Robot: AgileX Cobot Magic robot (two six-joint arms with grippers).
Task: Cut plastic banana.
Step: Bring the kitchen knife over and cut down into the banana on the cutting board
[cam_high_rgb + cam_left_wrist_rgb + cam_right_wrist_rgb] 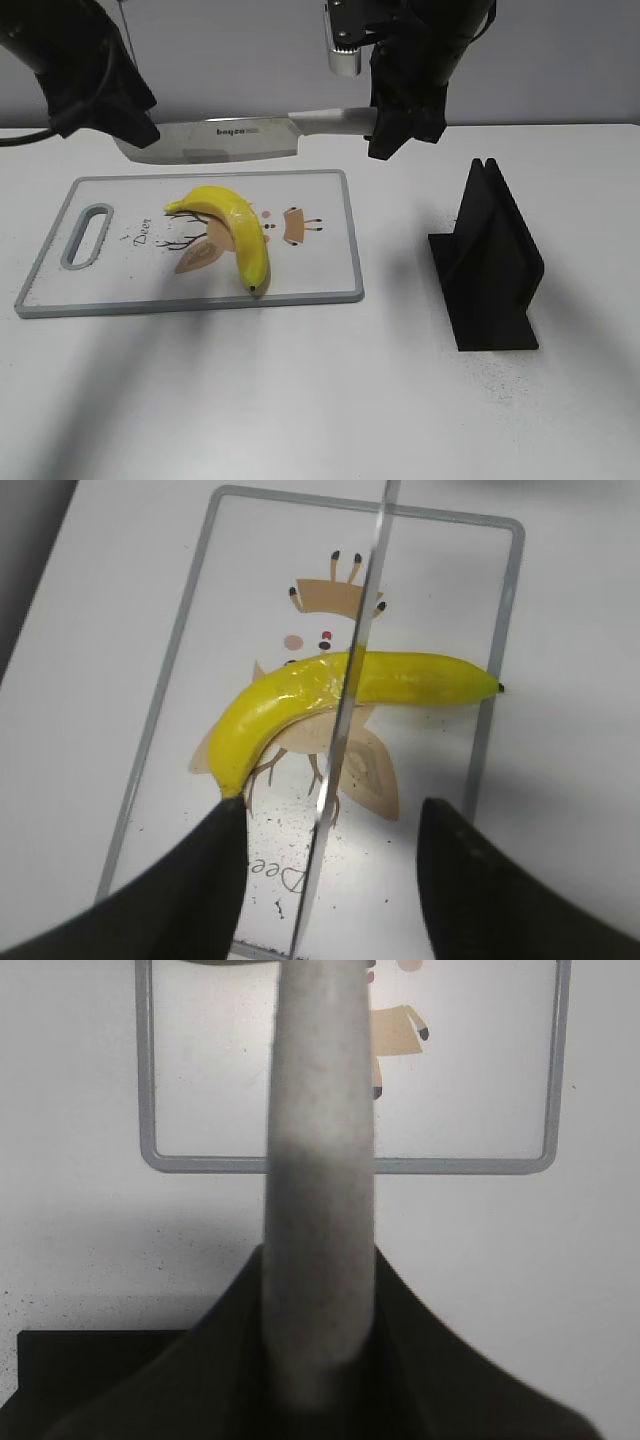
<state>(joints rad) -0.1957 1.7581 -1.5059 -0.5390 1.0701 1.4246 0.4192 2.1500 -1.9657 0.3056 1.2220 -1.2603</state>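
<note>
A yellow plastic banana [236, 226] lies whole on a white cutting board [330, 280] with a grey rim. My right gripper [388, 125] is shut on the grey handle [335, 120] of a broad knife [210, 140], held level above the board's far edge with the blade pointing left. In the right wrist view the handle [320, 1210] runs out from between the jaws [320, 1300]. My left gripper [120, 115] is open around the blade tip. In the left wrist view the blade [345, 710] passes between the spread fingers [330, 880] and hangs over the banana's middle [290, 695].
A black knife stand [490, 265] is on the white table right of the board; it also shows in the right wrist view [60, 1360]. The board has a handle slot [88, 235] at its left end and a deer drawing under the banana.
</note>
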